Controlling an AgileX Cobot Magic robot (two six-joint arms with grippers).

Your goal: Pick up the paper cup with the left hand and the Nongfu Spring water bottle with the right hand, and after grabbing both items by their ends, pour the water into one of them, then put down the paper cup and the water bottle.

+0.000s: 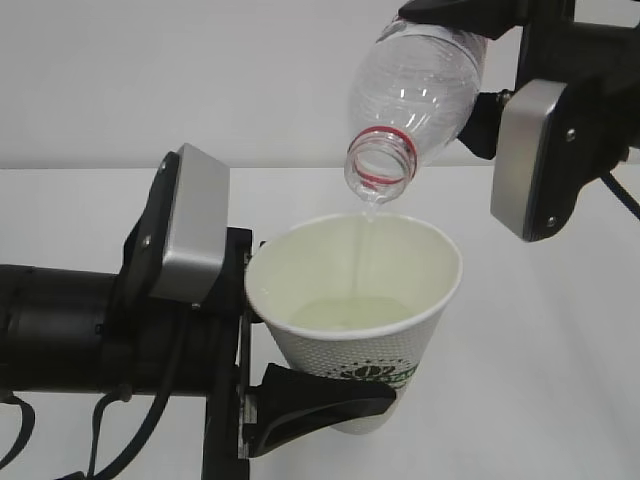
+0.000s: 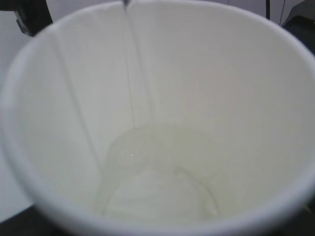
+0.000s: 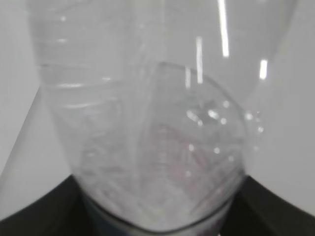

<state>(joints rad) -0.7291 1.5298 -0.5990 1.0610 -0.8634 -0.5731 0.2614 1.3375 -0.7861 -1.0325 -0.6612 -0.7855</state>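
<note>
- Paper cup: matt white paper, dotted embossed outside, smooth inside.
- Water bottle: clear glossy ribbed plastic, red neck ring.
- Gripper plates: grey brushed metal.

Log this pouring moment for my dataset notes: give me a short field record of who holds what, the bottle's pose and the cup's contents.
left end effector: shut on the paper cup, held upright off the table
right end effector: shut on the Nongfu Spring water bottle, gripped at its base end
bottle pose: tilted neck-down, uncapped mouth above the cup's opening
water: thin stream falling into the cup, shallow pool at its bottom
stage: pouring under way
</note>
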